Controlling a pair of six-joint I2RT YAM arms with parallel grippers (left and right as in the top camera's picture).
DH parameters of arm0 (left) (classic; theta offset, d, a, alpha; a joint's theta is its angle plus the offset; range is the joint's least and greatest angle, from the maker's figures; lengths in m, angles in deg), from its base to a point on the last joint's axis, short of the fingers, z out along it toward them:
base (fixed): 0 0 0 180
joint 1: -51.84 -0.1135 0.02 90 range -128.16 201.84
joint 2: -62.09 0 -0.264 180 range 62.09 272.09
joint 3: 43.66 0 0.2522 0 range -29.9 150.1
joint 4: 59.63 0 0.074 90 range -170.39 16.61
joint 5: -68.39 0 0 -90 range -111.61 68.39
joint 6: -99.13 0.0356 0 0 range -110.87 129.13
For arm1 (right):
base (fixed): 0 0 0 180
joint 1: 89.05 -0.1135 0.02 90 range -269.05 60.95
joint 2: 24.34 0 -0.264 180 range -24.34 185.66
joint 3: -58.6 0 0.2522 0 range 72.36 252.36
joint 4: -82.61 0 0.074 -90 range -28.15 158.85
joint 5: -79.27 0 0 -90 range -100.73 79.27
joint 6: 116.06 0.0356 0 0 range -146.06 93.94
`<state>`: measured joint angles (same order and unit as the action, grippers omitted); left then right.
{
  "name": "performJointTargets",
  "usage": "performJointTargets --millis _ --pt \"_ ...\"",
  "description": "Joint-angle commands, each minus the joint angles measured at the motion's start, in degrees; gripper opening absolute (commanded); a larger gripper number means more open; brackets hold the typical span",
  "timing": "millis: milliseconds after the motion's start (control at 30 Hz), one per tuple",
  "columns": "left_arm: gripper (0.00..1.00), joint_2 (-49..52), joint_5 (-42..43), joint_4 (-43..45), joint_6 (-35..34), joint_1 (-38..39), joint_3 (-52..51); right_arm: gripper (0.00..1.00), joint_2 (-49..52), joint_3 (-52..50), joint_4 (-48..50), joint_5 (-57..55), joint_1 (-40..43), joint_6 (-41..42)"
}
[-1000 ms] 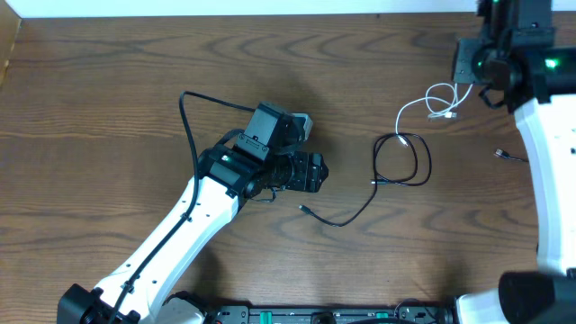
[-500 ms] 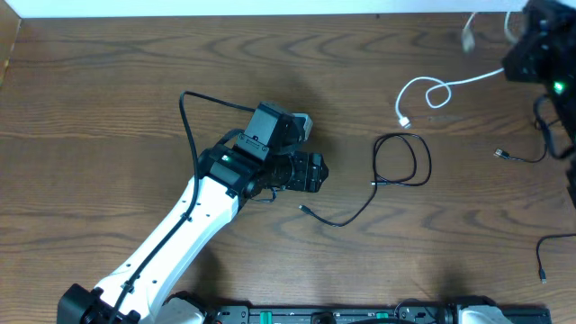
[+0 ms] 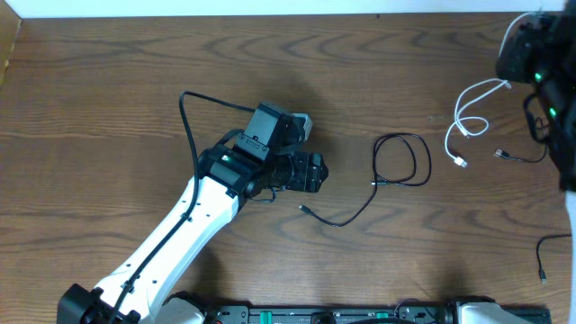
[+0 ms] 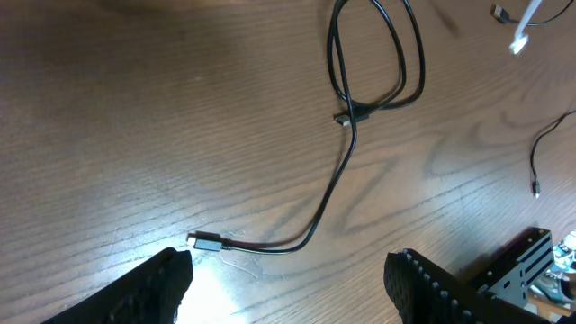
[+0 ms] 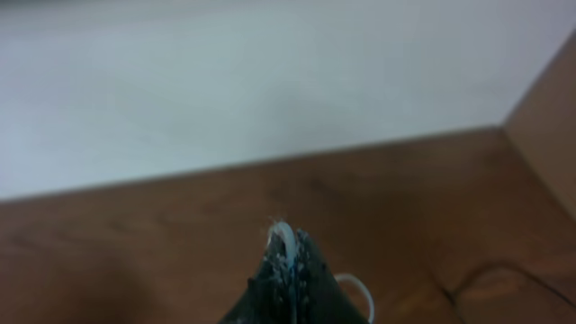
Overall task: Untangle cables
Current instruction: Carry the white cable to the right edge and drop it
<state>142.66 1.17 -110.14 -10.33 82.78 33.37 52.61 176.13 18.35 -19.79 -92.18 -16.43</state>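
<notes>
Right gripper [image 5: 290,263], upper right, clenched on white cable [image 3: 457,108], apart from black cable [image 4: 353,115] mid-frame. Left gripper [image 4: 288,274] released, nothing in it. Loose wire [image 3: 508,157] near white's plug, far right.

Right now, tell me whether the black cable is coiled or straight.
Partly coiled: the black cable forms a loop, one tail trailing loose to its plug.

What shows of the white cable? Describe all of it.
The white cable is thin, smooth and plastic-looking, with a small plug at one free end. Its middle is pinched in the shut jaws of the right gripper, at the far right of the table. It hangs in a loose loop, apart from the black cable. Whether the plug touches the table cannot be told.
</notes>
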Motion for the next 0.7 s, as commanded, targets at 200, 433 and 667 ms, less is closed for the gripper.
performJointTargets --millis 200,433,667 --pt "0.73 0.57 0.50 -0.79 0.76 -0.17 0.26 0.01 14.21 0.31 -8.72 -10.73 10.78 2.89" --pt "0.73 0.57 0.50 -0.76 0.76 -0.17 0.26 0.01 16.68 0.31 -10.40 -6.58 23.61 12.09" --pt "0.73 0.66 0.50 -0.76 0.76 -0.17 0.26 0.01 16.74 0.09 -10.88 1.07 36.63 15.19"
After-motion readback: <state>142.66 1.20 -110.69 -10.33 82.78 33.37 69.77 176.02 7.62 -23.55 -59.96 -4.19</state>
